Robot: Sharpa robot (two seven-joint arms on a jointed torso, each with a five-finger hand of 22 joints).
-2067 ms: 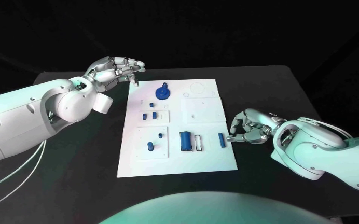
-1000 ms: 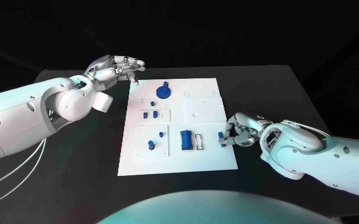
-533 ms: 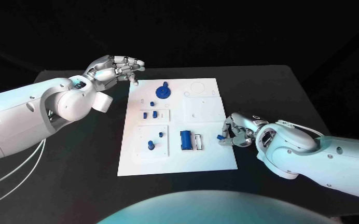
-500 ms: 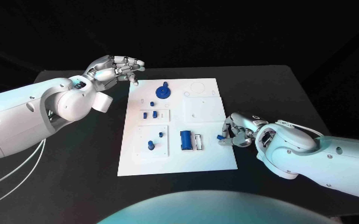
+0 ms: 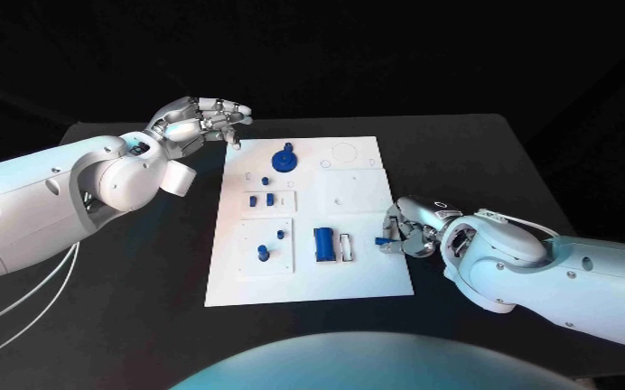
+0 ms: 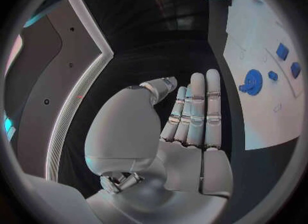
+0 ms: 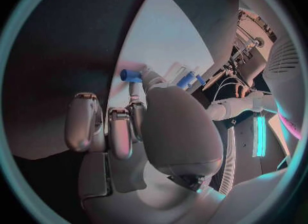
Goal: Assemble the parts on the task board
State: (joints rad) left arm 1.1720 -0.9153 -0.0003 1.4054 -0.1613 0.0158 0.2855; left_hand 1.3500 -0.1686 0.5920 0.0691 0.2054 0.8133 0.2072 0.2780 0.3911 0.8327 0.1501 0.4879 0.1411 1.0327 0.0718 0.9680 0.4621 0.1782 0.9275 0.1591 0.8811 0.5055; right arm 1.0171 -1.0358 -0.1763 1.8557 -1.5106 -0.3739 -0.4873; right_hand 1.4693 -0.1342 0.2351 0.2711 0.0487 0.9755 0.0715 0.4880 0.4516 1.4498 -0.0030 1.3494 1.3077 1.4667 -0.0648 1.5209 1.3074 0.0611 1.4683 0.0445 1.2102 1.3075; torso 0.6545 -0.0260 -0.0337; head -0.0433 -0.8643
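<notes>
Blue part (image 7: 130, 75) pinched at right hand's (image 5: 412, 232) fingers (image 7: 137, 112).

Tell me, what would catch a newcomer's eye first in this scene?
Probably the white task board lying bright in the middle of the black table, dotted with small blue parts such as the round blue piece near its far end. Next, the right hand at the board's right edge, pinching a small blue part in its fingers, while the left hand hovers by the far left corner.

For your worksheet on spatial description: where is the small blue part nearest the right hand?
In the head view, the small blue part sits pinched in the right hand at the task board's right edge.
</notes>
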